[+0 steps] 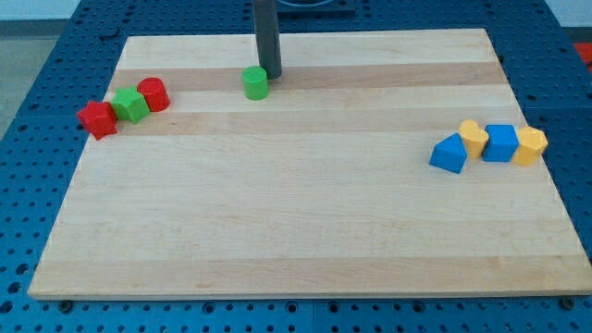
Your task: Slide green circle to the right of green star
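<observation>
The green circle (255, 83) is a small green cylinder on the wooden board (305, 231), near the view's top, left of centre. My tip (271, 75) stands just to its upper right, touching or almost touching it. The green star (130, 104) sits far to the view's left, wedged between a red block (97, 119) at its lower left and a red cylinder (154, 94) at its upper right. The green circle lies well to the right of that cluster, with bare board between them.
At the view's right stands a row of blocks: a blue triangular block (450, 154), a yellow block (474, 138), a blue cube (500, 142) and a yellow block (530, 146). The board rests on a blue perforated table.
</observation>
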Robot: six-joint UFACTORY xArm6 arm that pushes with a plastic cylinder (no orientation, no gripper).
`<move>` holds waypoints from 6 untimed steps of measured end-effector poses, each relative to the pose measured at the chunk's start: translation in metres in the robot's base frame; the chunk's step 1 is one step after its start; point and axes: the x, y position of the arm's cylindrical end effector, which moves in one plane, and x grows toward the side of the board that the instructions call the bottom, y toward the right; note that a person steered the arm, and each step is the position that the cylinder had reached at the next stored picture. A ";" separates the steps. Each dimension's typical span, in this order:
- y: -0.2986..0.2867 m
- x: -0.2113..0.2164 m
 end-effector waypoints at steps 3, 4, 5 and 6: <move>-0.018 0.043; -0.035 0.058; -0.058 0.071; -0.083 0.086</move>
